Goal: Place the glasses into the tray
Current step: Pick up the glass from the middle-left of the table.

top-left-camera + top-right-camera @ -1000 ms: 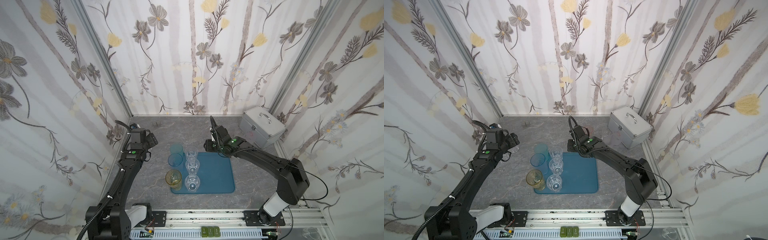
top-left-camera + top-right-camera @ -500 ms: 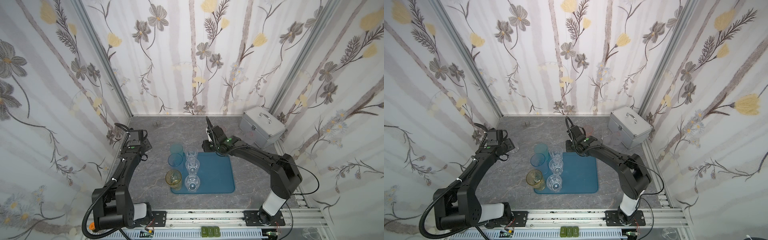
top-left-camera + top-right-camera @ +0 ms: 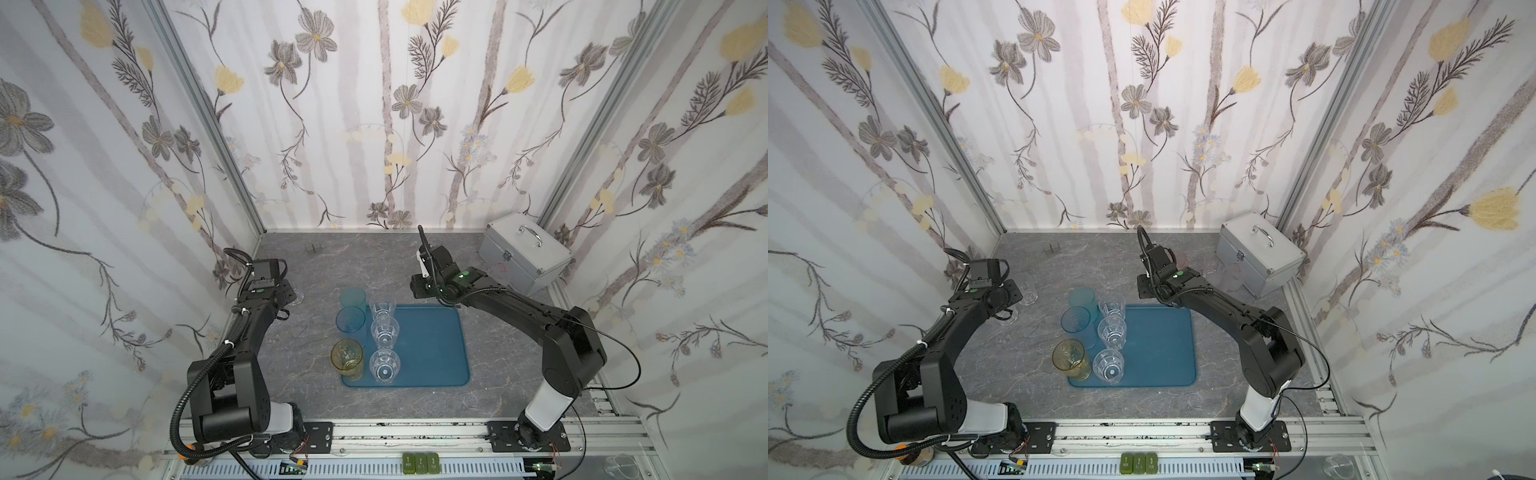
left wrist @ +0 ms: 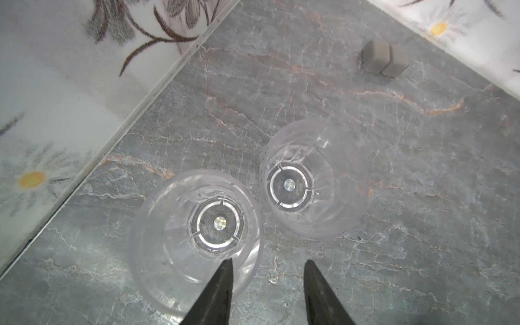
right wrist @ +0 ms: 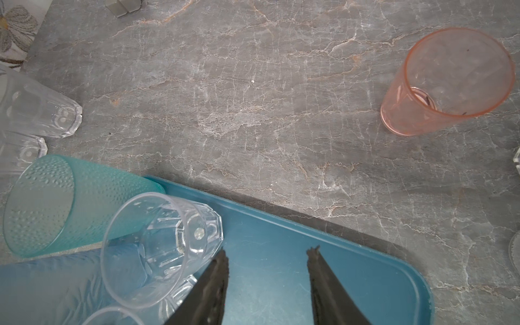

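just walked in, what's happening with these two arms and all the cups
Two robot arms are loading the teal tray. Six glasses already stand grouped along its left side. The left gripper is above a clear glass near the left wall, jaws open, not clamped. The right gripper hovers open and empty over the tray's far corner; a pink glass waits on the table beyond.

Not much could be made out of the pink glass (image 3: 1181, 260) in a top view, since it was mostly tucked behind the right arm (image 3: 1225, 308). In the right wrist view, the clear glasses (image 5: 31, 109) and the blue tumbler (image 5: 50, 284) were chopped off by the edge. The little grey blocks (image 3: 312, 248) were plain to see in the left wrist view.
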Robot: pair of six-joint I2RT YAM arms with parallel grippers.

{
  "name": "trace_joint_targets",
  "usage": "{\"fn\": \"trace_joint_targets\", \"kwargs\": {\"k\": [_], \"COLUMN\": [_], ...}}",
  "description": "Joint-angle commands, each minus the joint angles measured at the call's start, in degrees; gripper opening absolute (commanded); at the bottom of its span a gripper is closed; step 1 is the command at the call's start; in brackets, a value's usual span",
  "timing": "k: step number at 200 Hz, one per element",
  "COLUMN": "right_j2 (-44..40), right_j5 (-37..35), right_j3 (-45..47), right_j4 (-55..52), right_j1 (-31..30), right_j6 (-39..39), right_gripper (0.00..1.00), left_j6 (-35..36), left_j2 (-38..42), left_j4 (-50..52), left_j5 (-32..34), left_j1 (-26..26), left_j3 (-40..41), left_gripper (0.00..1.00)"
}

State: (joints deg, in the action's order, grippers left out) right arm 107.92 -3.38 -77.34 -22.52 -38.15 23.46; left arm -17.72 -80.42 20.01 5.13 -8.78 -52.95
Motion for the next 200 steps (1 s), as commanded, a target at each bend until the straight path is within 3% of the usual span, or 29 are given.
{"fn": "trace_joint_targets", "kwargs": {"k": [1, 45, 108, 175, 200], "right_j2": [-1.05, -1.27, -2.12, -3.68, -3.63], "right_j5": [-0.11, 0.23, 1.98, 4.42, 5.19], "right_j3": [0.51, 1.10, 0.18, 2.48, 1.78], "right_j4": [2.30, 2.65, 2.65, 4.33, 4.33], "right_j1": [0.00, -0.07, 0.01, -0.04, 0.04], "right_j6": [-1.05, -1.24, -0.68, 2.61, 3.75], "right_gripper": [0.47, 0.47, 0.48, 0.48, 0.48], "left_j6": [0.62, 5.40, 7.38, 6.44, 5.27], "left_j2": [-0.79, -5.09, -9.40, -3.92, -0.48], "left_j4": [-0.14, -0.06, -0.06, 1.13, 2.97], "left_j5": [0.37, 3.08, 2.35, 1.52, 0.83], "left_j1": [-0.07, -0.09, 0.33, 1.78, 1.92], "left_j3": [0.40, -2.28, -3.17, -0.66, -1.08], "left_gripper": [0.44, 0.42, 0.18, 0.00, 0.00]}}
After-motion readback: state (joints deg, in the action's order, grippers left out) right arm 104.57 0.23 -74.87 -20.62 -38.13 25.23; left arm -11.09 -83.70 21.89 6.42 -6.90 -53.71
